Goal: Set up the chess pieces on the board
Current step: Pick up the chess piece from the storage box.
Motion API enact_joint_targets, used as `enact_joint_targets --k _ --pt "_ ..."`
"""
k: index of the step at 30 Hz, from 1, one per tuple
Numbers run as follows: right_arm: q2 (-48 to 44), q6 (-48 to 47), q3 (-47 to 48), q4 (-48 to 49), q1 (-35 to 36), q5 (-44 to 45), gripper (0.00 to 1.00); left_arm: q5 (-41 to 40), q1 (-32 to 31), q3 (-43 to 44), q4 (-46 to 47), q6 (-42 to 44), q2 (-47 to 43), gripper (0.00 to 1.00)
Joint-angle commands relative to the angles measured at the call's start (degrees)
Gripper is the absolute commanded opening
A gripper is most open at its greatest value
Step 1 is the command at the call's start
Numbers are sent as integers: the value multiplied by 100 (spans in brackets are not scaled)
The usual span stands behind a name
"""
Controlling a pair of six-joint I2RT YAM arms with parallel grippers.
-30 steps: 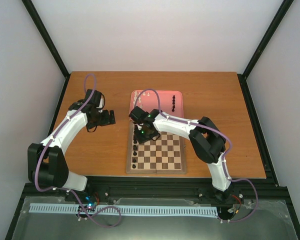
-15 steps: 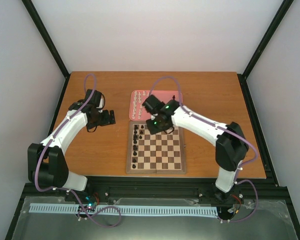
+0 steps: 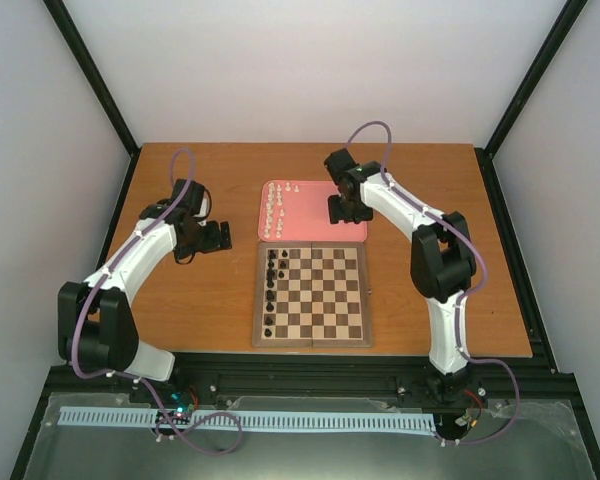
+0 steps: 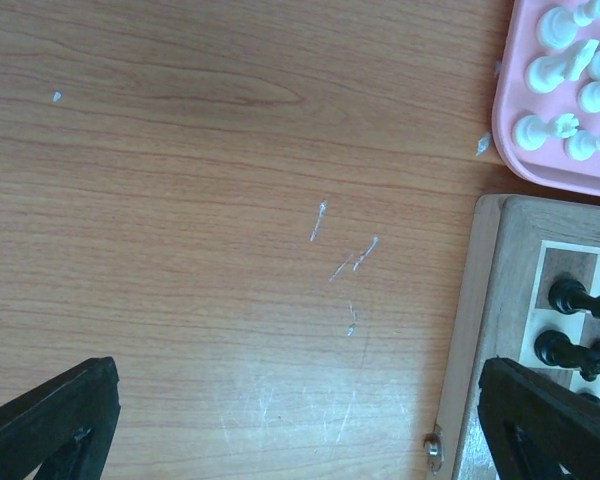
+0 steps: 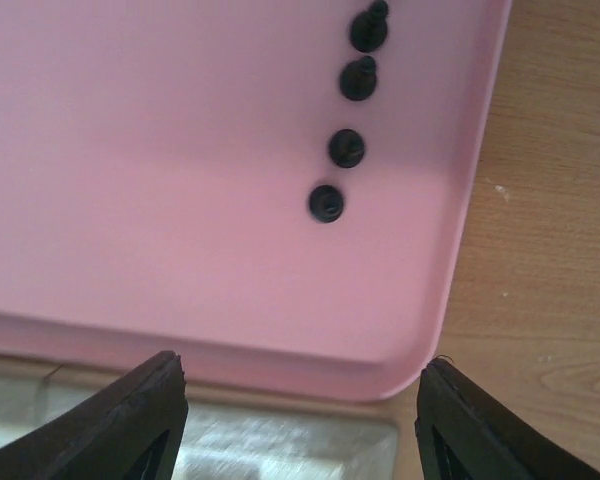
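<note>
1. The orange-brown wooden surface (image 3: 430,250) is enclosed by white walls (image 3: 310,70) and black frame posts (image 3: 92,75).
2. The board (image 3: 330,300) lies centrally, with black chess pieces (image 3: 271,290) along its left side. Cream chess pieces (image 3: 273,210) stand on the pink tray (image 3: 315,215) just behind it.
3. The left end effector (image 3: 220,236) is released over bare wood. The right end effector (image 3: 343,212) is released above the tray.

Two white-and-black robot arms seen from above. The left arm (image 3: 130,262) rises from its base at the near left, bends at the elbow and reaches forward, its wrist turned so the left gripper (image 3: 215,236) points downward. In its wrist view, the two dark fingers (image 4: 50,420) stand wide apart with nothing between them. The right arm (image 3: 400,205) stretches far forward and angles left, and the right gripper (image 3: 345,210) points downward. Its fingers (image 5: 140,420) are also spread wide and hold nothing.
</note>
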Motion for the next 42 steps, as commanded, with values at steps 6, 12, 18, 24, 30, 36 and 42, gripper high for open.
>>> enact_joint_targets --k 6,12,18,24,30,36,42 --pt "969 -305 420 227 -405 -278 59 -120 16 289 -55 88 234 100" --pt "1274 -502 700 326 -433 -353 51 -152 16 418 -86 90 394 100" --pt "1544 -459 845 330 -483 -347 39 -179 15 447 -86 96 474 100" --pt "1694 -421 976 282 -513 -338 27 -198 16 456 -88 93 509 100" --pt "1838 -426 1174 246 -537 -364 23 -218 16 467 -84 97 532 100" --pt "1899 -417 1281 161 -549 -381 16 -223 16 456 -85 98 538 100" --pt "1772 -408 1142 123 -549 -309 9 -219 16 430 -77 97 514 100"
